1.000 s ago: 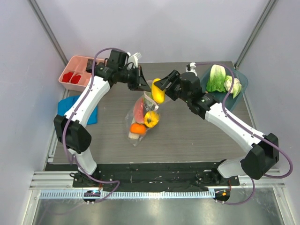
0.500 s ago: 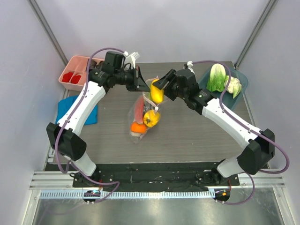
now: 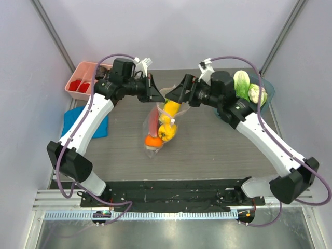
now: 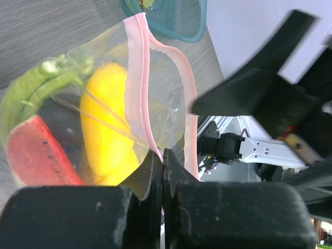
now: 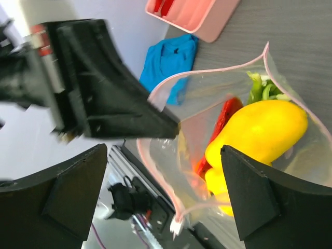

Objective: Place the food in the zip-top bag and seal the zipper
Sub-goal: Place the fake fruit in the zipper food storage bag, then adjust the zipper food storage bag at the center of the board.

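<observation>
1. Your left gripper (image 4: pixel 163 153): jaws closed tight, pinching the pink zipper (image 4: pixel 139 78) at one side of the bag's mouth. In the top view this gripper (image 3: pixel 155 93) sits over the far middle of the desk (image 3: pixel 218 150).

2. Your right gripper (image 5: pixel 163 150): jaws spread wide, nothing clamped between them. It hovers directly over the open mouth, facing the left gripper from the other side (image 3: pixel 177 96).

3. Bag (image 3: pixel 155 136): clear plastic, hanging from the left grip with its mouth up and open. The zipper (image 5: pixel 207 70) curves round the opening. Its lower end points toward the near edge; you cannot tell whether it rests on the desk.

4. Contents, from the mouth downward:
- yellow fruit (image 5: pixel 259 129), uppermost, just inside the mouth below the right gripper
- leek (image 4: pixel 31 93), green stalks lying beside that fruit
- watermelon (image 4: pixel 36 150), red slice against the bag wall
- second yellow fruit (image 3: pixel 167 132), lower down
- orange (image 3: pixel 152 141), near the bottom

5. Outside the bag: cabbage (image 3: pixel 240 83), in the teal bowl (image 3: pixel 270 97) at the far right corner, with a paler piece beside it.

6. Other: pink tray (image 3: pixel 85 78) at the far left, holding red pieces; blue cloth (image 3: pixel 72 116) just in front of it.
</observation>
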`<state>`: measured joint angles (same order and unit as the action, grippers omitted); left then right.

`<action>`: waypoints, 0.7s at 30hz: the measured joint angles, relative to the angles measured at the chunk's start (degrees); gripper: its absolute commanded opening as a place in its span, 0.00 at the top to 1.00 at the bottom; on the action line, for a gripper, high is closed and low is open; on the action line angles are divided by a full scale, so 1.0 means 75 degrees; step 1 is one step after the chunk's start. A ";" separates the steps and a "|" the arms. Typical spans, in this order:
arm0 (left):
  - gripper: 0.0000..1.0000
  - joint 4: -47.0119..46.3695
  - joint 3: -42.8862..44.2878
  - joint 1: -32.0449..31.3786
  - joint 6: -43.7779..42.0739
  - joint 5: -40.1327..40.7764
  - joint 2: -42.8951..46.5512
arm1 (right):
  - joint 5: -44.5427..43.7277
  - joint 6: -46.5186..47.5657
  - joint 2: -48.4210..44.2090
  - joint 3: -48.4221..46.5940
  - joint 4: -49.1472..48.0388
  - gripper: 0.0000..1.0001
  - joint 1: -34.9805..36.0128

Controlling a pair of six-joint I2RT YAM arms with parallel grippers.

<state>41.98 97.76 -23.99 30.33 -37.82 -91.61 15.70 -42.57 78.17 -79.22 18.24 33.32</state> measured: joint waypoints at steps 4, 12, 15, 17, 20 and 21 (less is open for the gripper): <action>1.00 -0.0251 -0.0379 0.0000 0.0131 0.0000 0.0306 | 0.0516 0.0901 -0.0781 0.0122 0.0131 0.10 -0.0595; 1.00 -0.0481 -0.0755 0.0000 0.0163 -0.0061 0.0714 | 0.0478 0.2305 -0.0944 0.0184 0.1052 0.20 -0.1014; 1.00 -0.0545 -0.0842 0.0000 0.0169 -0.0131 0.0766 | 0.0583 0.2588 -0.0443 0.0184 0.1355 0.44 -0.1008; 1.00 -0.0603 -0.0941 0.0000 0.0169 -0.0175 0.0848 | 0.0705 0.2736 -0.0038 0.0181 0.1527 0.68 -0.1008; 0.99 -0.0688 -0.1154 0.0000 0.0187 -0.0265 0.1067 | 0.0845 0.2973 0.0411 0.0140 0.1795 0.99 -0.1008; 0.98 -0.0711 -0.1241 -0.0006 0.0189 -0.0323 0.1166 | 0.0927 0.3063 0.0542 0.0067 0.1935 0.99 -0.1008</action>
<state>36.64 88.44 -24.03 31.75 -40.25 -82.87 22.65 -19.59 82.24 -78.72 32.75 25.76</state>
